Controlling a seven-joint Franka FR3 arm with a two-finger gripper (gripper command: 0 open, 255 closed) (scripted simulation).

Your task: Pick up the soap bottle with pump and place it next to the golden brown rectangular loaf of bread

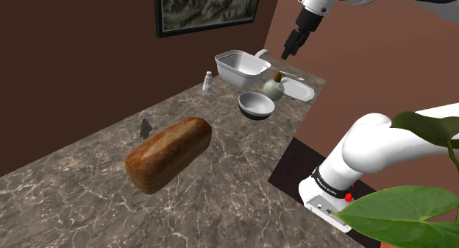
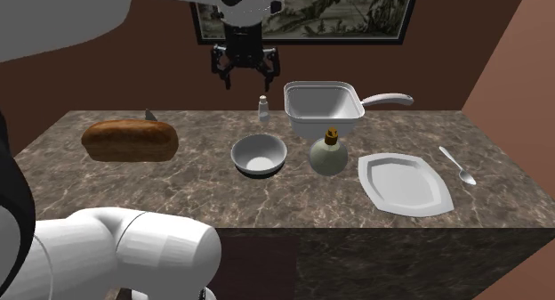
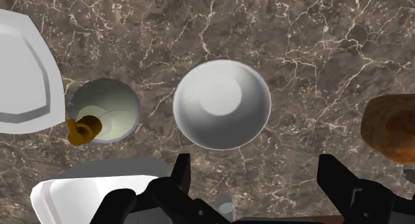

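A white bowl (image 2: 259,155) is set on the marbled counter (image 2: 178,191), with a handled white pan (image 2: 323,109) and a small shaker (image 2: 263,108) behind it. A white plate (image 2: 405,184) and a spoon (image 2: 458,166) are laid toward the second exterior view's right.

The shoulder view is taken from beside the arm (image 1: 368,147), high up, and is aimed down along the marble counter (image 1: 88,202); the loaf (image 1: 169,152) is seen near, the bowl (image 1: 257,104) farther away. The second exterior view is set on the arm's side of the counter (a white link (image 2: 124,249) is seen close at its lower left) and is turned toward the framed picture (image 2: 356,13) behind it. The wrist view is taken from above the gripper (image 3: 253,158), straight down. Loaf, bowl and counter are shared by all three views.
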